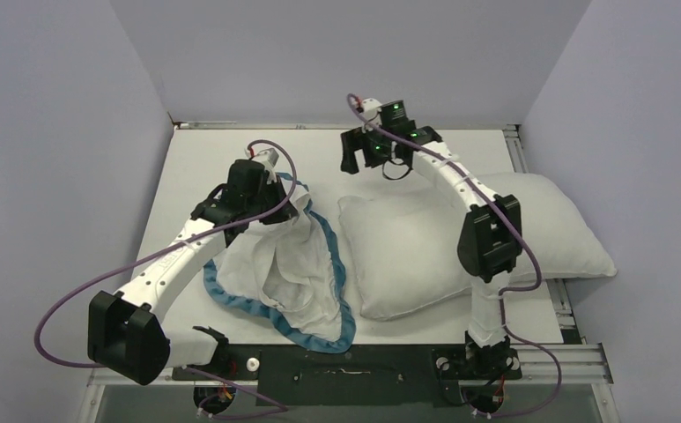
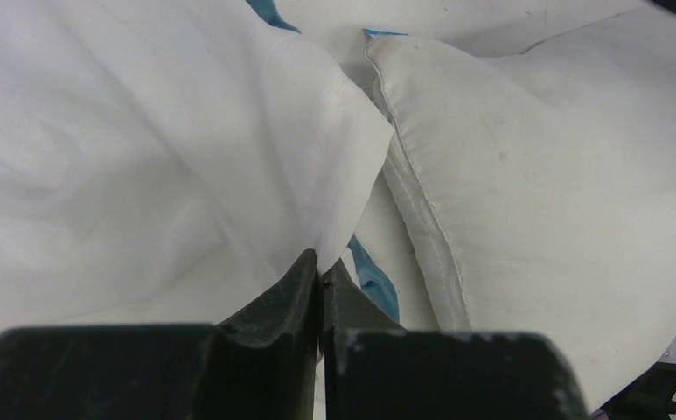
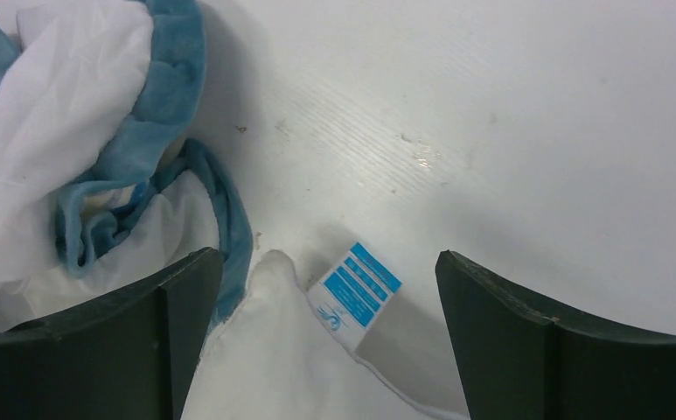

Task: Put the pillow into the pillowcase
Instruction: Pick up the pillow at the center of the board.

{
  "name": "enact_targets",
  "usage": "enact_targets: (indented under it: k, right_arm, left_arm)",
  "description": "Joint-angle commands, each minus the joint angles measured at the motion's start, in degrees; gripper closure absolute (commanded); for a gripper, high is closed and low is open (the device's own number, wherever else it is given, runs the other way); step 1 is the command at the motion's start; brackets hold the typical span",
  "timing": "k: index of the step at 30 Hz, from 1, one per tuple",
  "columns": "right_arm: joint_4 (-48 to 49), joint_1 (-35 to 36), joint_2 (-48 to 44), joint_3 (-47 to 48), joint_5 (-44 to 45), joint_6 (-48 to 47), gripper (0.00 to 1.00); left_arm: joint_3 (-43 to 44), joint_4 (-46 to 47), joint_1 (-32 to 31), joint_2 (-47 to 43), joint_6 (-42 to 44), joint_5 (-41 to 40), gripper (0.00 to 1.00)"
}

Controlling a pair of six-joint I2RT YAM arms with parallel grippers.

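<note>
Top view: pillow point(image 1: 442, 256) lies flat on the right half of the white surface point(image 1: 204, 154). Pillowcase point(image 1: 288, 273) sits crumpled just left of it, white inner face up, blue ruffle along the near edge. Left end effector point(image 1: 282, 207) is at the pillowcase's far end, fabric bunched up there. Right end effector point(image 1: 352, 164) hangs over the pillow's far-left corner, 2 fingers spread.

Left wrist: left end effector point(image 2: 321, 267) clamped tight on a fold of white pillowcase point(image 2: 142, 157) cloth. Pillow point(image 2: 544, 201) just to the right, seam visible.

Right wrist: right end effector point(image 3: 325, 258) wide open, gripping nothing. Pillow point(image 3: 268, 359) corner sits between the fingers, with a blue-and-white label point(image 3: 354, 296). Pillowcase point(image 3: 142, 131) ruffle at left, near that corner.
</note>
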Motion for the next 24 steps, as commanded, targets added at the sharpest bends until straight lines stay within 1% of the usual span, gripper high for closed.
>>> enact_targets:
  k: [1, 4, 8, 11, 13, 14, 15, 16, 17, 19, 20, 24]
  right_arm:
    - [-14.03, 7.66, 7.60, 6.96, 9.90, -10.18, 0.10]
    - [-18.44, 10.62, 11.66, 8.92, 17.92, -12.77, 0.10]
    - [-21.91, 10.90, 15.80, 10.29, 19.96, -14.10, 0.10]
    - [-22.76, 10.22, 17.29, 11.19, 16.16, -14.27, 0.10]
    - [-23.81, 9.13, 18.37, 12.41, 10.93, -14.37, 0.08]
    - [-24.58, 8.50, 18.88, 13.28, 8.07, -14.45, 0.04]
    - [-25.25, 7.89, 19.58, 13.94, 5.11, -14.62, 0.05]
    - [-25.73, 7.26, 19.79, 14.47, 1.87, -14.66, 0.16]
    - [-25.78, 6.50, 19.77, 14.73, -1.45, -14.41, 0.31]
    - [-25.22, 5.13, 18.96, 14.74, -4.68, -14.16, 0.78]
    - [-24.57, 4.54, 18.30, 14.51, -5.58, -13.66, 0.94]
    - [-21.22, 2.48, 13.79, 13.77, -6.97, -10.26, 0.95]
  left_arm:
    - [0.01, 1.58, -0.33, -2.15, -0.32, -0.24, 1.00]
    - [0.09, 1.01, -0.33, -2.45, -0.06, -0.63, 1.00]
    - [0.72, 0.30, -0.33, -2.73, 0.34, -1.10, 1.00]
    - [1.71, -0.60, -0.33, -2.75, 0.79, -1.66, 1.00]
    - [2.67, -1.49, -0.33, -2.81, 1.24, -2.07, 1.00]
    - [3.10, -1.92, -0.29, -2.83, 1.33, -2.24, 1.00]
    - [3.47, -2.27, -0.30, -2.95, 1.49, -2.58, 1.00]
    - [3.85, -2.60, -0.26, -3.01, 1.58, -2.73, 1.00]
    - [4.18, -2.87, -0.25, -3.17, 1.74, -2.95, 1.00]
    - [5.14, -3.26, -0.25, -3.43, 1.93, -3.44, 1.00]
    - [5.66, -3.47, -0.25, -3.52, 1.99, -3.65, 1.00]
    - [7.95, -3.79, -0.25, -3.45, 2.13, -4.03, 1.00]
